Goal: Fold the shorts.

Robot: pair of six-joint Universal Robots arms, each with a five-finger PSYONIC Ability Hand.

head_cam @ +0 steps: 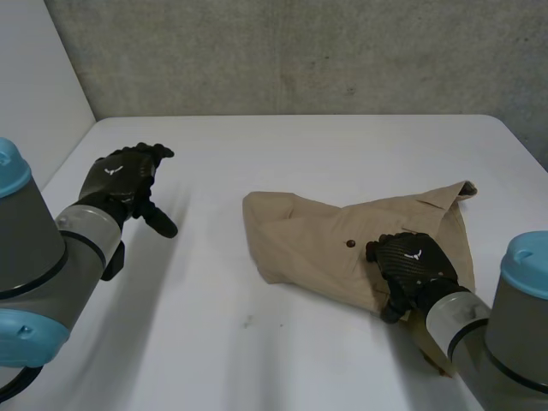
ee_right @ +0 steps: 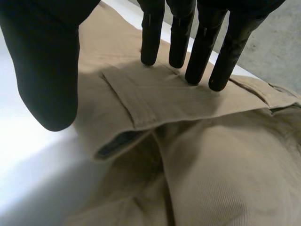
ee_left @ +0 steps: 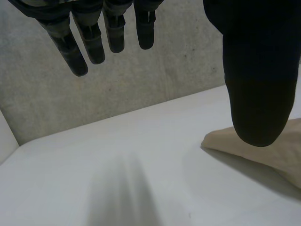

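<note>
– shorts [head_cam: 317,244] are seen lying right of the middle of the table [head_cam: 257,154], doubled into a rough triangle, the long edge running from the left corner across to the far right corner.

– and the right robot hand [head_cam: 411,267] is found right on them, at the near right part. its fingers [ee_right: 151,37] are held straight and pressed down on a folded flap [ee_right: 160,96], with the thumb [ee_right: 47,75] set apart from them. nothing is pinched.

– the left robot hand [head_cam: 124,180] is held above bare table, well apart from the cloth, fingers spread and nothing grasped. from it, the shorts are placed off to the right, their left corner being the nearest part.

– so the right arm is judged much the nearer. a dark button [head_cam: 349,243] is shown just beside that robot hand.

– room is to be noted: plenty of bare table is offered on the left and the far side. less can be told at the near right, where the cloth is partly hidden by the right arm.

– a fold toward the left would be judged the roomier way, then, provided the cloth is first gripped and not merely pressed.
</note>
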